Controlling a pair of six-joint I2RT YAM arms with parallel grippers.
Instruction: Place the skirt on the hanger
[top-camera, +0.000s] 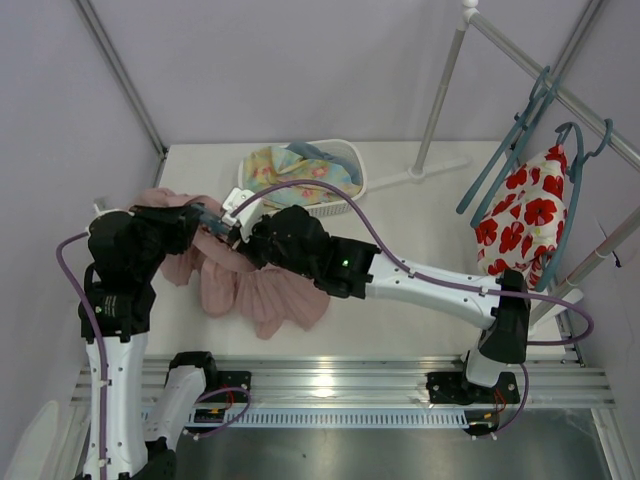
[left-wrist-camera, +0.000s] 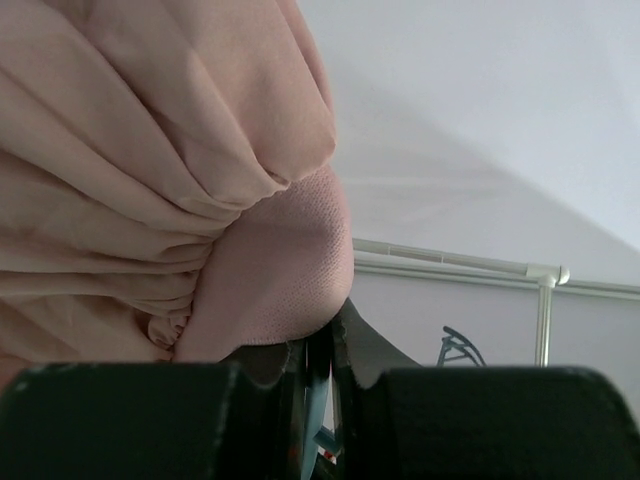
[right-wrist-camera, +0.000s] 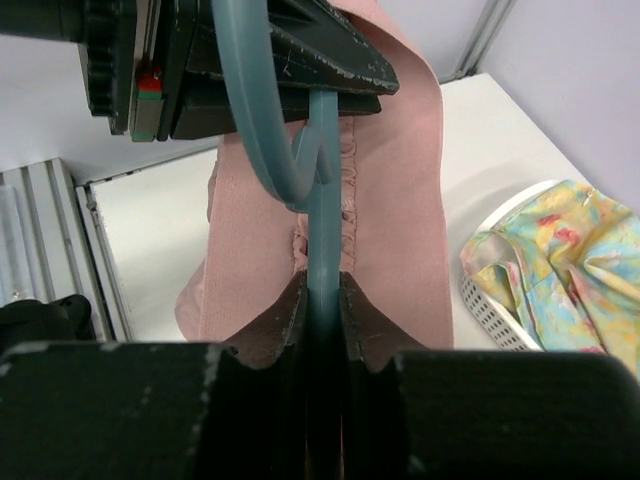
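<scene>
Your right fingers (right-wrist-camera: 275, 332) are clamped on a straight part of the teal hanger (right-wrist-camera: 322, 225), whose hook curls just ahead of them. Your left fingers (left-wrist-camera: 372, 355) are pinched almost closed on that hanger too, right against the gathered waistband of the pink skirt (left-wrist-camera: 150, 180). The two pairs meet tip to tip above the left of the worktop (top-camera: 430, 220), the skirt hanging down beneath them, with a white basket (top-camera: 352, 163) of yellow-and-blue cloth (top-camera: 285, 165) just behind.
</scene>
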